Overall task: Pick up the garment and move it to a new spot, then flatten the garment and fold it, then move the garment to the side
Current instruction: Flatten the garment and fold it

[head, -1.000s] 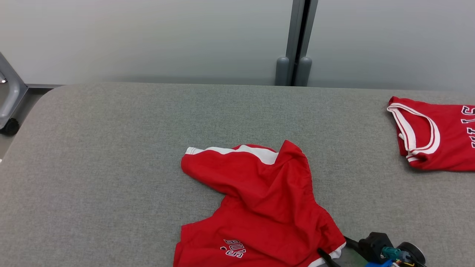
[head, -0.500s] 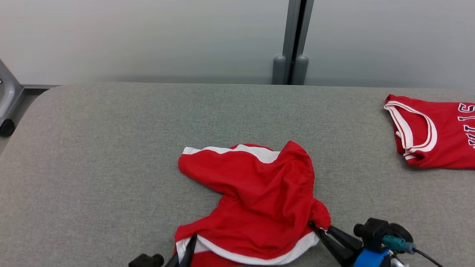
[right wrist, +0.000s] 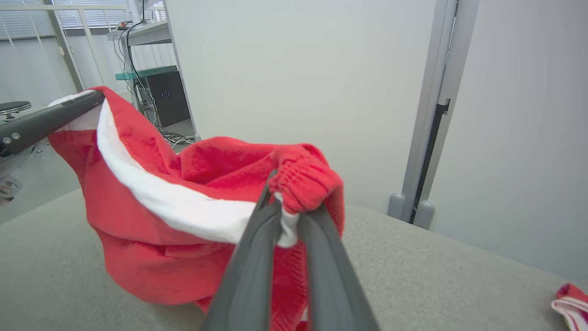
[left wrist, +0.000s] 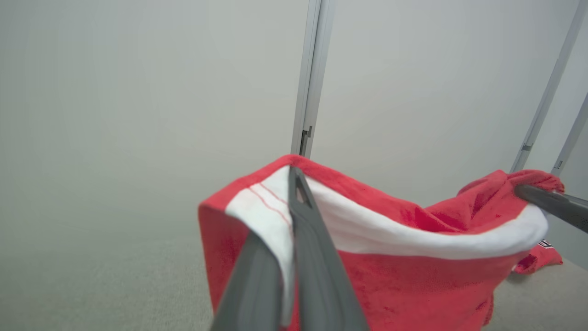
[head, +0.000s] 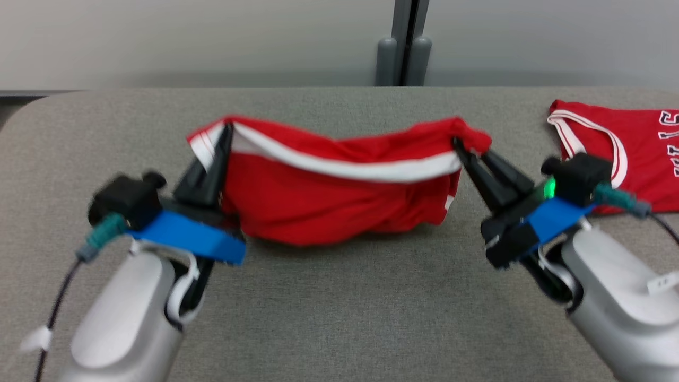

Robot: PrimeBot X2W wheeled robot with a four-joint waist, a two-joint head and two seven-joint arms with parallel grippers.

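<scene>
Left gripper [head: 223,132] clamped on garment [head: 339,207] | right gripper [head: 460,144] likewise

Left hand [head: 228,128] and right hand [head: 456,142]: each has two long, tapering dark grey fingers on a black base. Behind each sits a blue bracket [head: 185,239] carrying a black camera block [head: 124,199], a teal plug [head: 103,231] and a thin black cable [head: 53,313]. Smooth pale silver-grey forearms [head: 127,318]; green light [head: 550,187] at the right wrist, white label [head: 660,284] on the right forearm.
</scene>
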